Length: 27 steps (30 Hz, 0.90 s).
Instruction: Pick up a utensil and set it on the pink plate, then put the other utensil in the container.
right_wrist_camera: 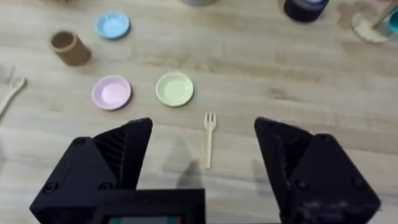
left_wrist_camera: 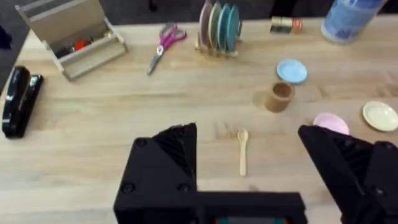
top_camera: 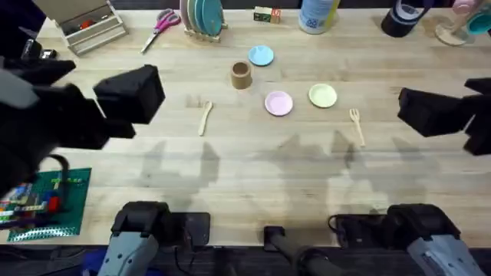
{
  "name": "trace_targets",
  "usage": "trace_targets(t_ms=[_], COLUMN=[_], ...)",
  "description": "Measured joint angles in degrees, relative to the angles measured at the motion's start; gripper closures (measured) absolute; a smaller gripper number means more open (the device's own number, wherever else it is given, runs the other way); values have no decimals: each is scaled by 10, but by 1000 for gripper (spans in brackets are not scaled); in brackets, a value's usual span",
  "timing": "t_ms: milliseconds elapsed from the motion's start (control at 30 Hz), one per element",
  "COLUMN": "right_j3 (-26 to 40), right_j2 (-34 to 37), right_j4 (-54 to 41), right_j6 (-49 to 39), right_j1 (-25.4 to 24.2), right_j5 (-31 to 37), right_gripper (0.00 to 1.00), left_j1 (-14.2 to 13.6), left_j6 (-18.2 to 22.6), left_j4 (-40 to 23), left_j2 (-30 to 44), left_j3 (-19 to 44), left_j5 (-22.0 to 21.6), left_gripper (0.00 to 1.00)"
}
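Both grippers (left_wrist_camera: 249, 162) (right_wrist_camera: 202, 155) hang spread and empty. The spoon (top_camera: 205, 117) lies flat left of the pink plate (top_camera: 278, 103), fork (top_camera: 357, 125) lower right; flat handles may slip.

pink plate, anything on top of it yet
Nothing: the pink plate is bare across its whole face. The spoon and fork lie on the table, apart from it.

Spoon (top_camera: 205, 118) left of pink plate (top_camera: 278, 103); fork (top_camera: 357, 125) right; cup (top_camera: 241, 74) behind, twd table (top_camera: 253, 176) far edge.
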Motion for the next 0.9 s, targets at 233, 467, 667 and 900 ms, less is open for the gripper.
trace_targets(t_ms=[233,467,667,900], right_j3=[113,170,172,173], right_j2=[122,211,243,245], right_j4=[-101,-157,-159,-155], right_j6=[-2,-2,-2,-2], right_j1=[0,0,0,0], right_j5=[0,0,0,0], right_gripper=[5,4,3,3], left_j1=[0,0,0,0], left_j6=[6,9,9,9], left_j4=[-116,-220,-271,-289], left_j2=[107,199,255,301], left_j3=[119,197,205,205], left_j5=[3,7,14,18], left_gripper=[7,7,7,7])
